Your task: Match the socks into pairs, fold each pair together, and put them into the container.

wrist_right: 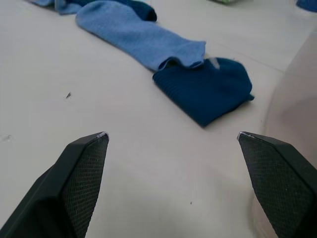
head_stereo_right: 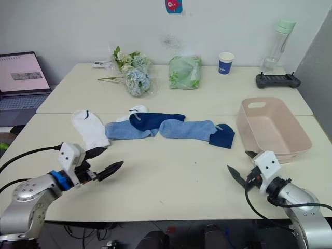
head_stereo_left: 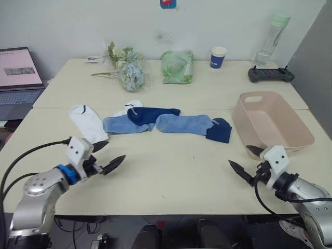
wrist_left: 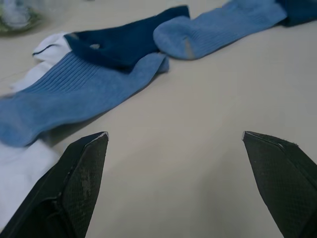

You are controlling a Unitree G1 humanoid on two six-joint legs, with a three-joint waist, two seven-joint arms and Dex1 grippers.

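While jaws gape, socks (head_stereo_left: 155, 122) lie beyond.

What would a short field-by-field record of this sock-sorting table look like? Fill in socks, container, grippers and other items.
socks: six lie unpaired in a row on the table: white sock, light blue sock, second white sock mostly covered, navy sock, second light blue sock, second navy sock
container: pink basin, empty, at the robot's right
left gripper: open, holding nothing
right gripper: open, holding nothing
other items: paper cup, flowers, green packet, bottle, controller, laptop
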